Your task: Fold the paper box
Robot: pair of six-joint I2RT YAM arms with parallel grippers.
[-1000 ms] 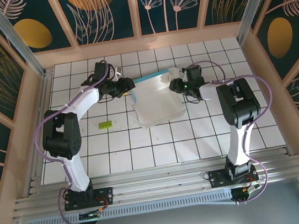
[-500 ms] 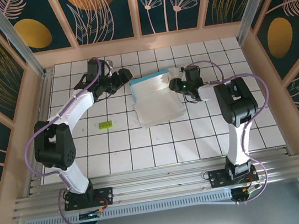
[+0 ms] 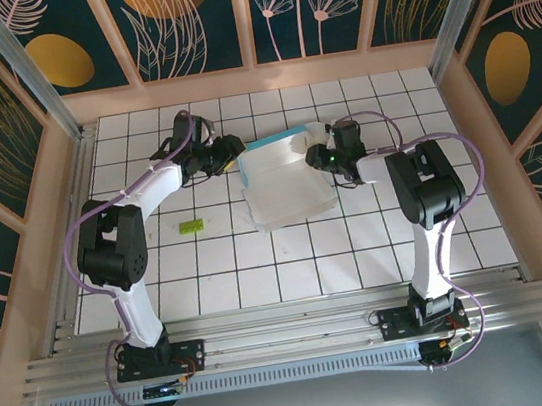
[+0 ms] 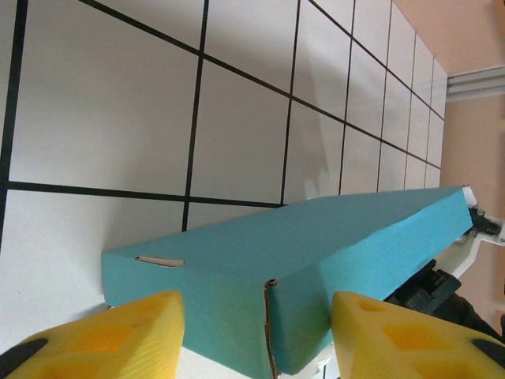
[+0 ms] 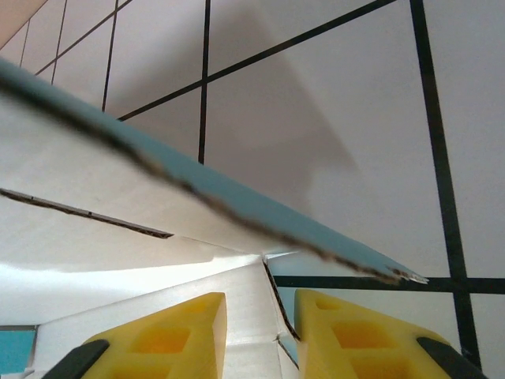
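Observation:
The paper box (image 3: 284, 186) lies mid-table, white inside, with a teal back wall standing up. My left gripper (image 3: 233, 154) is at the box's back-left corner. In the left wrist view that teal corner (image 4: 316, 237) sits just beyond my left gripper (image 4: 256, 300), whose yellow fingers (image 4: 142, 328) stand apart, open. My right gripper (image 3: 317, 154) is at the box's back-right corner. In the right wrist view the white inner face of the box (image 5: 118, 158) rises at the left, and my right gripper (image 5: 260, 298) has a narrow gap with a white flap edge in it.
A small lime-green block (image 3: 190, 227) lies on the tiles left of the box. Wooden walls (image 3: 254, 79) ring the tiled table, close behind the box. The arm bases stand at the near edge.
The left gripper swung out to the back left with wider jaws, then returned to the box's back-left corner with them narrower. The right gripper's jaws narrowed at the back-right corner.

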